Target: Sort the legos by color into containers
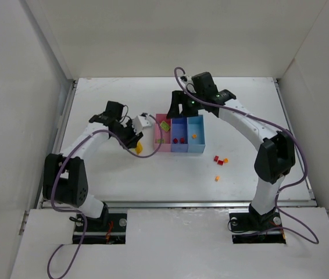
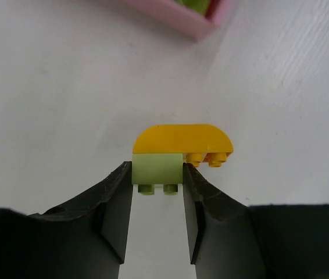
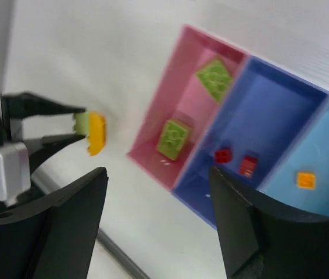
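Observation:
My left gripper (image 1: 135, 144) (image 2: 157, 174) is shut on a yellow-green lego (image 2: 157, 168) with a yellow rounded lego (image 2: 182, 140) stuck to it, held left of the pink container (image 1: 163, 132). The blue-violet (image 1: 179, 129) and light blue (image 1: 196, 125) containers join it on the right. My right gripper (image 1: 179, 110) (image 3: 157, 171) is open and empty above the containers' far end. In the right wrist view the pink container (image 3: 164, 104) holds two yellow-green legos (image 3: 173, 138), the blue-violet one (image 3: 269, 110) two red legos (image 3: 222, 155), the light blue one (image 3: 327, 145) an orange lego (image 3: 306, 179).
Two red legos (image 1: 215, 158) and an orange one (image 1: 226, 160) lie loose on the table right of the containers, with another orange one (image 1: 217, 178) nearer the front. White walls enclose the table on three sides. A corner of the pink container (image 2: 176, 14) shows in the left wrist view.

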